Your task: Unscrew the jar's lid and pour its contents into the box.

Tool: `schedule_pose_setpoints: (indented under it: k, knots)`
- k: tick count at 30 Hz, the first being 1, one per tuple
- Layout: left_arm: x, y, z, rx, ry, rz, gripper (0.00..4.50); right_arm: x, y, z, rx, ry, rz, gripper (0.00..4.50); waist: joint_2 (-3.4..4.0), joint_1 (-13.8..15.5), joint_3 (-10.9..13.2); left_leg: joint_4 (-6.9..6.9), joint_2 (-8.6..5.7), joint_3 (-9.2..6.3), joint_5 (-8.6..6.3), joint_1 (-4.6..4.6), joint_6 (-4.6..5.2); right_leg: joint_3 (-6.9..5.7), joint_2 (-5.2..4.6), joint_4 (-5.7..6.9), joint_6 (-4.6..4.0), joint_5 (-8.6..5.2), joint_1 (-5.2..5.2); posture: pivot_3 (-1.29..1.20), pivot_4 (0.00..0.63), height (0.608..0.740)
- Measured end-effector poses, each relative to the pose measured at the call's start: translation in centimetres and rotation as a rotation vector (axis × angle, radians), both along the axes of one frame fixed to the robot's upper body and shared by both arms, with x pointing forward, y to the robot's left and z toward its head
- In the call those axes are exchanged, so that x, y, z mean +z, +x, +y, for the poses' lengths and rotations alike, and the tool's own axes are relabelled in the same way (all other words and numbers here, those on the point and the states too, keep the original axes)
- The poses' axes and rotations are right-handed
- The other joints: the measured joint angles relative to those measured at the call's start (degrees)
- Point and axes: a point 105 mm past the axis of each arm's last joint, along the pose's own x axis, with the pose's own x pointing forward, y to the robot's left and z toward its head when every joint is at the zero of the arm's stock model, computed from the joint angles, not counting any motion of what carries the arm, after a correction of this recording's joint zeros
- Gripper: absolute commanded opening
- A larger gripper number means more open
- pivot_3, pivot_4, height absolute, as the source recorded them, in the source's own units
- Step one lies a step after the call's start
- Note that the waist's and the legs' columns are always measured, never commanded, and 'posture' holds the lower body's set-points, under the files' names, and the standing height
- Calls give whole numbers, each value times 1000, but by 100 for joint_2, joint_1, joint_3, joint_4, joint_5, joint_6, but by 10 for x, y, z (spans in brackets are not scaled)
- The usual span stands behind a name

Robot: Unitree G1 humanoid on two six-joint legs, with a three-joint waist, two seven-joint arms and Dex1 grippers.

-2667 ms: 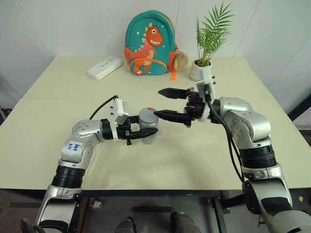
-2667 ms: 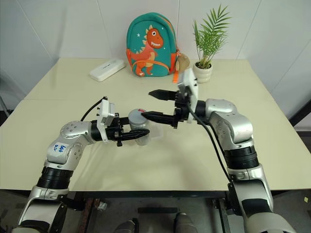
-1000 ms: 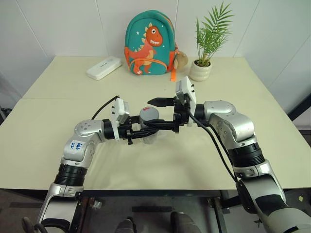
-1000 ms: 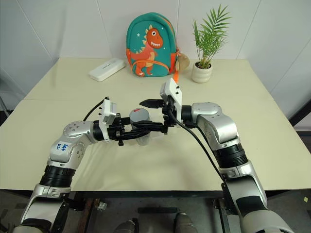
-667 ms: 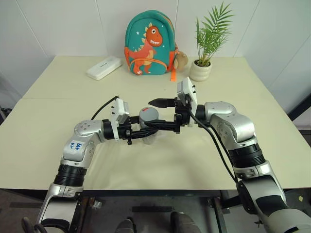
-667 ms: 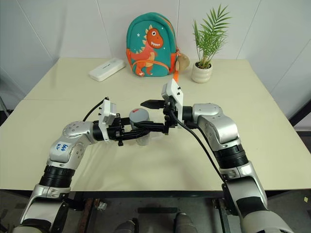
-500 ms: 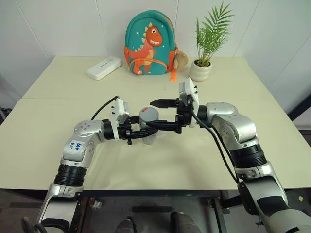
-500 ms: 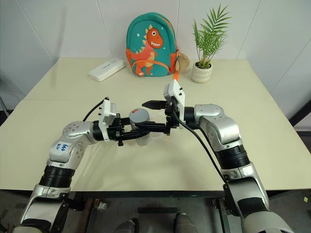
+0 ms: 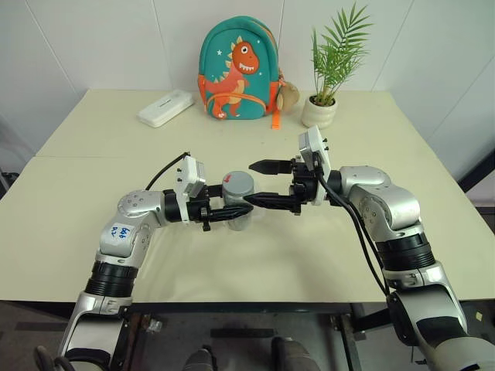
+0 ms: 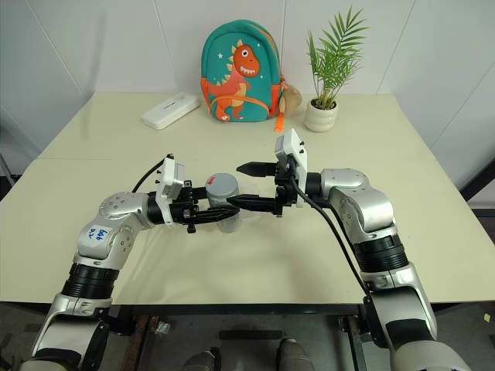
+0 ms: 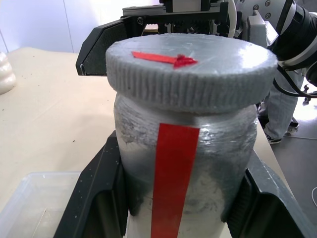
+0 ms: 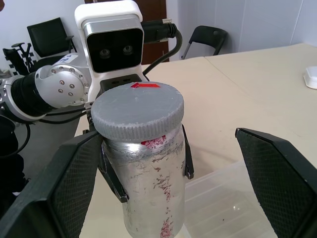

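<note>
One jar (image 9: 238, 209), one lid (image 9: 238, 184), one box (image 12: 233, 206), two grippers. On the table (image 9: 93, 193) are also sitting one dinosaur backpack (image 9: 237, 71), one potted plant (image 9: 325, 93) and one flat white case (image 9: 165, 107), all along the far edge.

The jar is standing upright above the table's middle, held clear of the surface. The left gripper (image 9: 236, 210) is reaching in level from the left side, its two black fingers (image 11: 94, 198) clamping the jar's body below the cap. The lid is sitting screwed onto the jar.

Jar body is looking see-through but cloudy and scuffed, with a red strip running vertically down its side. Lid is grey-white, ribbed around its edge, with a red arrow-like mark on top. Contents cannot be made out through the wall.

The right gripper (image 9: 257, 184) is pointing in level from the right side, jaws spread wide, one finger on the far side and one on the near side, tips just beside the lid and not touching it.

The head views are showing both arms meeting at the jar and the far objects. The left wrist view is giving the ribbed cap edge, the red strip, and a corner of the clear box below. The right wrist view is showing the box on the table under the jar, apart from it, with the left gripper's camera housing behind the lid.
</note>
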Motion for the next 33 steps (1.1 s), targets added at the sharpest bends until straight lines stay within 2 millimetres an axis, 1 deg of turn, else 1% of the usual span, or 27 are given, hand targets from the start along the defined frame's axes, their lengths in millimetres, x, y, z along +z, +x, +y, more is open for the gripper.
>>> schedule_pose_setpoints:
  k: [9, 16, 24, 29, 30, 31, 33]
  knots:
    - [3, -2, -1, -6, 2, -11, 1972, 1, -5, 9, 51, 25, 22, 4475, 0, -1, 0, 0, 0, 0, 0, 0, 0, 0, 0, 0, 0, 0, 0, 0, 150, 740]
    - [3, -2, 0, -4, 4, -12, 1972, 7, -11, 22, 97, 48, 6, 4475, 0, 3, 0, 0, 0, 0, 0, -1, 0, 0, 0, 0, 0, 0, 0, 0, 150, 740]
    - [2, -2, 0, -2, 4, -9, 1972, 14, -13, 28, 115, 56, -12, 4475, 0, -3, 0, 0, 0, 0, 0, 0, 0, 0, 0, 1, 0, 0, 0, 0, 150, 740]
    - [2, -2, 0, 0, 3, -9, 1972, 14, -13, 28, 114, 54, -14, 4475, 0, 0, 0, -1, 0, 0, 0, 0, 0, 0, 0, 0, 0, 0, 0, 0, 150, 740]
    - [2, -2, 0, 0, 3, -9, 1972, 14, -13, 28, 114, 54, -14, 4079, 0, -1, 0, -1, 0, 0, 0, 0, 0, 0, 0, 0, 0, 0, -1, 0, 150, 740]
    - [2, -2, 0, 0, 3, -9, 1972, 14, -13, 28, 115, 53, -14, 3844, 0, -2, 0, -1, 0, 0, 0, 0, 0, 0, 0, 0, 0, 0, -1, 0, 150, 740]
    - [2, -2, 0, 0, 3, -9, 1972, 13, -13, 28, 116, 50, -15, 3227, 0, -2, 0, 0, 0, 0, 0, 0, 0, 0, 0, 1, 0, 0, 0, 0, 150, 740]
